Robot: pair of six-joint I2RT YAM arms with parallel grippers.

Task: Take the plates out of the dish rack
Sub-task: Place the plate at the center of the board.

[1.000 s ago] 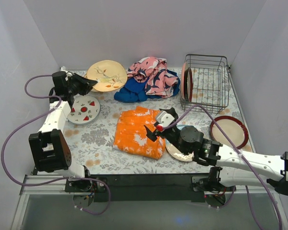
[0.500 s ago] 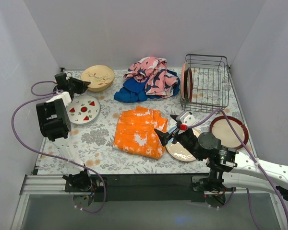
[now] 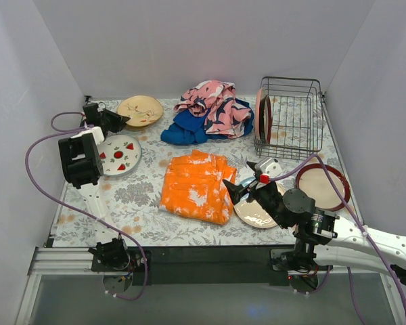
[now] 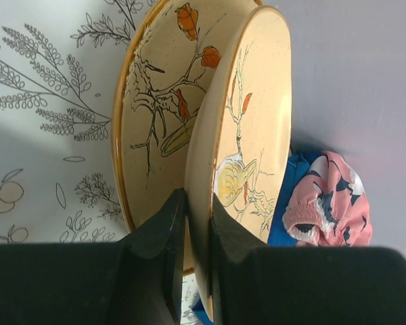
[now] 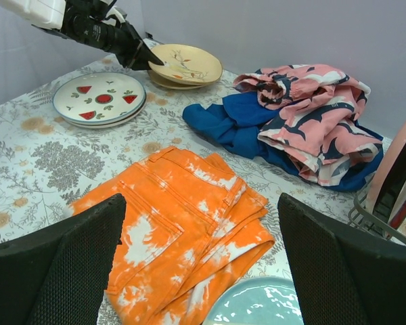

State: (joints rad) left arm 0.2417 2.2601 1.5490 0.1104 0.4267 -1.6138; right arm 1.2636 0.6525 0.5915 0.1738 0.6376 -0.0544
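Note:
My left gripper [image 3: 120, 120] is shut on the rim of a tan leafy plate [image 4: 250, 128] at the far left, low over a second tan leafy plate [image 4: 152, 101]; I cannot tell if they touch. Both also show in the right wrist view [image 5: 187, 63]. My right gripper [image 3: 242, 180] is open and empty above the edge of an orange cloth [image 5: 183, 223], next to a blue-cream plate [image 3: 254, 214]. The dark wire dish rack [image 3: 294, 112] stands far right with a pink plate [image 3: 259, 114] and a darker one upright at its left end.
A watermelon-print plate [image 3: 118, 154] lies left, near the left arm. A red-rimmed plate [image 3: 323, 186] lies right of the blue-cream one. A pile of pink and blue cloths [image 3: 210, 112] sits between the tan plates and the rack. Walls close in on three sides.
My left gripper has lowered the tan plate from a raised tilt down over the other tan plate at the far left. My right gripper has drawn back right and toward the near edge.

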